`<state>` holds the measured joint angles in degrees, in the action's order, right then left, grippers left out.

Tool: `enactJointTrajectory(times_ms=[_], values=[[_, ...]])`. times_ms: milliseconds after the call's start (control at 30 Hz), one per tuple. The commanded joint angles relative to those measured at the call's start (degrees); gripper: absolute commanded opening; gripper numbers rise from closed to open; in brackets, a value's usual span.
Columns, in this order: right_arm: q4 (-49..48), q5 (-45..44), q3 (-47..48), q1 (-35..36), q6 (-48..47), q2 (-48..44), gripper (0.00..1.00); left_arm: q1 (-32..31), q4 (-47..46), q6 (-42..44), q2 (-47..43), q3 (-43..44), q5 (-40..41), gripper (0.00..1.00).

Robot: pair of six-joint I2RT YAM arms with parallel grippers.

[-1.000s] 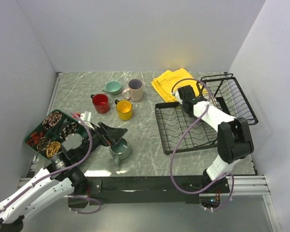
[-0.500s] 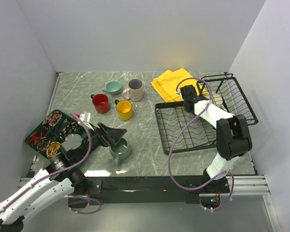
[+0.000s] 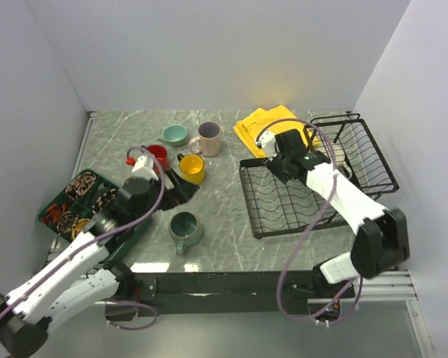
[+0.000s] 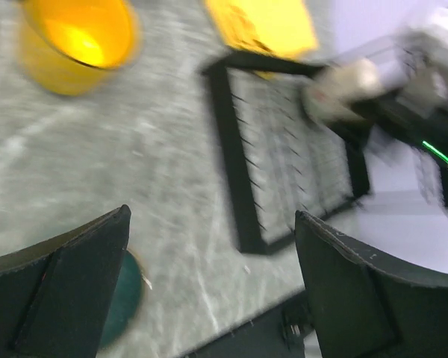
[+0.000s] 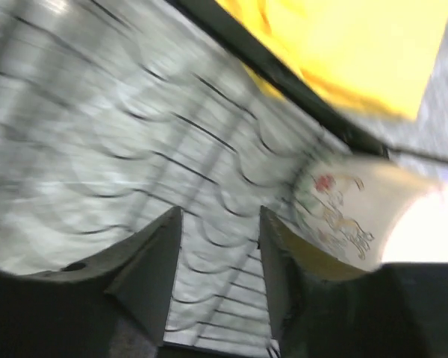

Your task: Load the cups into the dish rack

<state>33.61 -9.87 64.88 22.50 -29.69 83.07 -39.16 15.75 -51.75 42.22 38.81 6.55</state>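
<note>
While the right fingers [image 5: 153, 261] stand parted and empty over the rack [image 3: 249, 200], the cream mug [image 5: 343, 216] lies on its wires just beside one finger. Left fingers [image 4: 60, 291]: wide open, empty, above the bench [image 3: 224, 216] between yellow mug [image 4: 75, 41] and teal mug [image 3: 185, 228].

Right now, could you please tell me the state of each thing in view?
Left tool: open, empty.
Right tool: open, nothing between its fingers.
Cream mug: resting in the dish rack, ungripped, beside the right tool.
Grey-teal mug: upright on the table.
Yellow mug: upright on the table.
Red mug: upright, partly hidden by the left arm.
Beige-pink mug: upright.
Teal cup: upright.
</note>
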Motion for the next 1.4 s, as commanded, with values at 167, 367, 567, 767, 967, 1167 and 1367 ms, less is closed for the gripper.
enactJointTrajectory(times_ms=[167, 367, 567, 767, 967, 1167, 1367], values=[[2.6, 35.8, 3.5, -1.8, 2.3, -11.5, 0.66, 18.1, 4.0, 3.8, 21.7, 12.3, -10.1, 0.95], [1.2, 56.2, 1.0, -6.1, 3.9, -13.2, 0.69, 18.3, 9.0, 6.6, 36.0, 22.1, -6.9, 0.92], [0.3, 61.0, -1.3, -9.0, 3.8, -15.6, 0.69, 18.2, 9.5, 6.9, 45.3, 25.0, -3.4, 0.84], [-0.9, 63.0, -3.4, -9.7, 3.9, -17.8, 0.7, 18.0, 8.7, 7.4, 51.9, 28.8, -1.1, 0.7], [-0.7, 64.5, -4.1, -9.9, 3.5, -18.7, 0.7, 17.2, 8.7, 7.4, 56.3, 31.3, 1.4, 0.67], [-0.6, 65.1, -4.5, -9.9, 3.5, -19.2, 0.7, 17.1, 7.5, 7.0, 56.4, 30.4, 2.9, 0.49], [1.0, 68.0, -3.8, -9.9, 3.8, -19.1, 0.71, 17.1, 2.7, 9.1, 50.6, 26.5, 0.7, 0.09]])
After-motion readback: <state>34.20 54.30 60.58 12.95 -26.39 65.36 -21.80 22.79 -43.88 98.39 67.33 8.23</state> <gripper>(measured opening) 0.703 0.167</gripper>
